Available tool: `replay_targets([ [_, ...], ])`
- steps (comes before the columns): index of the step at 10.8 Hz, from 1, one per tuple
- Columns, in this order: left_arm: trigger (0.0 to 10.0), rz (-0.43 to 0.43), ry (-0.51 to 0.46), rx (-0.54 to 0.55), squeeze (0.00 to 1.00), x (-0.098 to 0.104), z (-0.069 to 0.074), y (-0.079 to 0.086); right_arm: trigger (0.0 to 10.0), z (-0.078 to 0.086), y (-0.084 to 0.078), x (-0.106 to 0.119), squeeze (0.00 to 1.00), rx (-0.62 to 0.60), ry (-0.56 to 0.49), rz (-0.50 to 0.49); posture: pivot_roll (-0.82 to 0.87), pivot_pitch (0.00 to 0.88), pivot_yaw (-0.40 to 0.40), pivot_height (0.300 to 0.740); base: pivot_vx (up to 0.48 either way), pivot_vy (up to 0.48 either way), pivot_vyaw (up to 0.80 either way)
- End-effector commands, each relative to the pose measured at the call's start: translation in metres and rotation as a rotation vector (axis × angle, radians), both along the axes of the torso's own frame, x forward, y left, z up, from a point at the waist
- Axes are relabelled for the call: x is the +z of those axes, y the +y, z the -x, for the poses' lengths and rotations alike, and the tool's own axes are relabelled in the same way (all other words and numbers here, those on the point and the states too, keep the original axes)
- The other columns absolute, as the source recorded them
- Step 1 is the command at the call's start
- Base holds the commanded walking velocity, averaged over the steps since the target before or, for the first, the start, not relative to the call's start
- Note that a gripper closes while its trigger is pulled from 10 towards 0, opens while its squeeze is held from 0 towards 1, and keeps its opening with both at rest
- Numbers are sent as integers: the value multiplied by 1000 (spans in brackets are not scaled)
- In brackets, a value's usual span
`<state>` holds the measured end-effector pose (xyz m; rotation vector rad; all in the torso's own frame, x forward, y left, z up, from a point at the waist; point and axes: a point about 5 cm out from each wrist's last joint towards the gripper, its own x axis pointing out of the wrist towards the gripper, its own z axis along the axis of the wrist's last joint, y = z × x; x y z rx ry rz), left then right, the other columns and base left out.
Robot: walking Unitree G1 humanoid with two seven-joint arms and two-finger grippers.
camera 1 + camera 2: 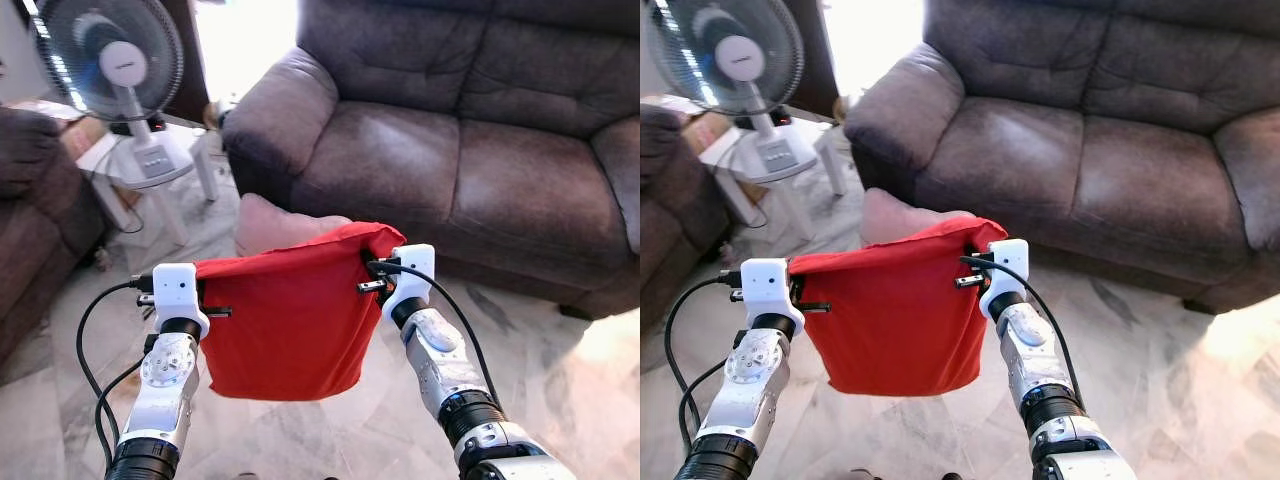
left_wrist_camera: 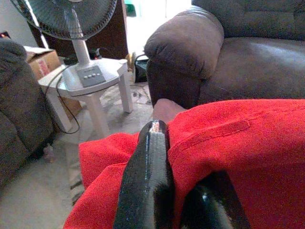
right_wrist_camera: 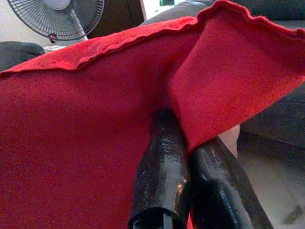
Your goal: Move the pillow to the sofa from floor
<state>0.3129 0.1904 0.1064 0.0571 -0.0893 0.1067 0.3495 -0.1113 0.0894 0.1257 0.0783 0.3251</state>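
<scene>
1. the sofa (image 1: 480,150), large, brown and padded, is seen ahead and to the right, its seat bare and well lit; it is judged to be the goal, near but not yet under the load.
2. the floor (image 1: 560,400) of pale marbled tile is seen between the robot and the sofa's front, with a pink object lying on that stretch, by the sofa's left end.
3. the pillow (image 1: 285,320), in a red cover, with a separate pink object on the floor showing behind its top, is held up off the floor between the two arms, hanging like a sling in front of the sofa's left armrest.
4. the carry step is judged to be in hand: the pillow is lifted but not yet over the seat. the next move is judged to call for a short advance and a shift to the right, then a raise over the seat edge before both sides are let go together.
5. a standing fan (image 1: 115,70) is set on a small white worktop (image 2: 102,83) to the left, with a cable trailing to the floor; it is judged a thing to be kept clear of if a turn is made.
6. the sofa's left armrest (image 1: 275,110) is judged the nearest obstacle, being just behind the pillow.
7. the left gripper (image 2: 183,202) is closed on the pillow's red cover at its left edge, jaws narrow.
8. the right gripper (image 3: 193,183) is pinched on a fold of the cover at the right edge, jaws pressed together.
</scene>
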Motion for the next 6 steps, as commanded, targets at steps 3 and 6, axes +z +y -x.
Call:
replay_targets([
  [3,10000,13,-106,52,0,23,-2,16,10000,-5,-10,9,0,-55,-33,-8,115,127,-34,740,179,0,-760],
  [6,10000,14,-110,22,0,23,-2,11,10000,-7,-14,10,0,-92,-33,-7,118,130,-37,740,480,0,0],
])
